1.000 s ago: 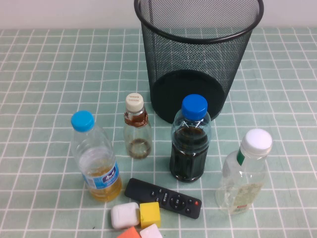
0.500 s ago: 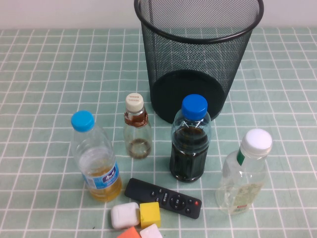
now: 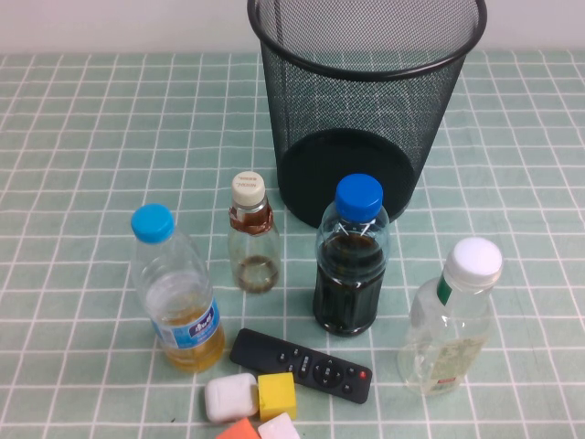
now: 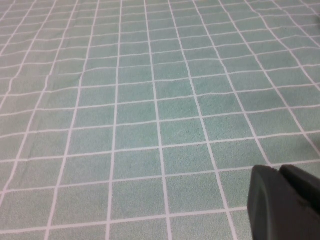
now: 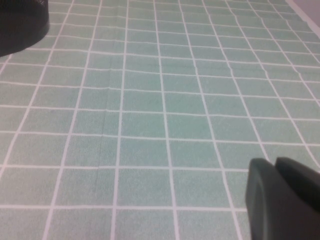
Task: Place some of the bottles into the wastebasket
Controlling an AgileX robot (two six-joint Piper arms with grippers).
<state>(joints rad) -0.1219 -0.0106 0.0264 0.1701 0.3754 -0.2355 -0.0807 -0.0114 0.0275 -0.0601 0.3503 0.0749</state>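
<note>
The black wire-mesh wastebasket (image 3: 366, 101) stands upright at the back middle of the table. The small clear bottle with a beige cap and brownish neck (image 3: 251, 240) stands in front of it to the left. The larger clear bottle with a white cap and green label (image 3: 452, 320) stands at the front right. Neither arm shows in the high view. My left gripper (image 4: 280, 172) is shut and empty over bare checked cloth. My right gripper (image 5: 275, 165) is shut and empty over the cloth, with the wastebasket's base (image 5: 20, 20) at the edge of its view.
A blue-capped bottle of dark liquid (image 3: 349, 261) stands in the middle and a blue-capped bottle of yellow liquid (image 3: 178, 293) at the left. A black remote (image 3: 302, 364) and small white, yellow and orange blocks (image 3: 260, 402) lie along the front edge.
</note>
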